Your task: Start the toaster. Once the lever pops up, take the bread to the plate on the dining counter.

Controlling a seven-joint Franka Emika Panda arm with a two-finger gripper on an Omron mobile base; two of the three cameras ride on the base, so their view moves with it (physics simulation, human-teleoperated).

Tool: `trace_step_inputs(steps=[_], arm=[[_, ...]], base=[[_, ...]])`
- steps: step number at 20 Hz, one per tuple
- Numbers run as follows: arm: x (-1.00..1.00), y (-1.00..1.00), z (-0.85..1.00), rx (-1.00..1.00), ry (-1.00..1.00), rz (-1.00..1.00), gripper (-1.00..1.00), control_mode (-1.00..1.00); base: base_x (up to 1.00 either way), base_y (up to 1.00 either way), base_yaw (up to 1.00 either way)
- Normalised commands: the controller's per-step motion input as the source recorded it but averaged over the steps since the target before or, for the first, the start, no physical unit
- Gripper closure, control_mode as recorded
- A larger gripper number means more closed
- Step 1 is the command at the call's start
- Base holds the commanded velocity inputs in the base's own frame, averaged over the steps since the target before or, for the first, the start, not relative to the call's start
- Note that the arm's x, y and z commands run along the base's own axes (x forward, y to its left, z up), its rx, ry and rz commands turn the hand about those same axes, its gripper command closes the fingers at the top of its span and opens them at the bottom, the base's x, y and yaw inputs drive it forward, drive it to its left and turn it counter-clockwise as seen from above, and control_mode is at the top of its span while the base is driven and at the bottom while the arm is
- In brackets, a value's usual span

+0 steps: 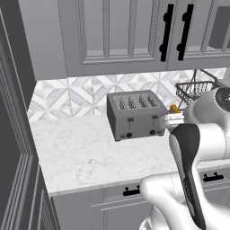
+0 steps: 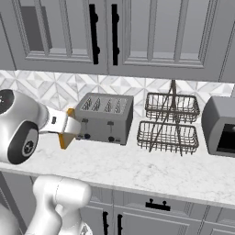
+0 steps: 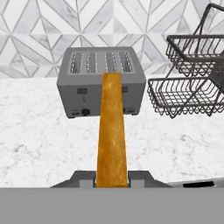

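The grey four-slot toaster (image 1: 134, 114) (image 2: 104, 117) (image 3: 83, 94) stands on the marble worktop against the tiled wall, its slots empty as seen from above. My gripper (image 3: 112, 177) (image 2: 69, 126) (image 1: 173, 117) hangs in the air in front of the toaster, level with it, and is shut on the bread (image 3: 112, 131) (image 2: 64, 140) (image 1: 174, 108). The bread is an orange-tan slice held on edge, pointing toward the toaster's front. The plate and the dining counter are out of view.
A two-tier dark wire basket rack (image 2: 170, 121) (image 3: 192, 83) (image 1: 195, 90) stands just right of the toaster. Further right sits a grey oven-like appliance (image 2: 220, 126). Grey wall cabinets (image 2: 105, 32) hang above. Bare worktop (image 1: 90, 152) lies left and in front.
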Motion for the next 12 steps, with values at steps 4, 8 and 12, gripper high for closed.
trace_step_inputs(steps=[4,8,12], arm=[[-0.04,0.00,0.00,0.00,-0.06,-0.02,1.00,-1.00],[0.00,0.00,0.00,0.00,0.00,0.00,1.00,1.00],[0.00,0.00,0.00,0.00,0.00,0.00,1.00,1.00]], base=[[0.00,0.00,0.00],[-0.11,0.00,0.00],[-0.91,-0.48,-0.22]])
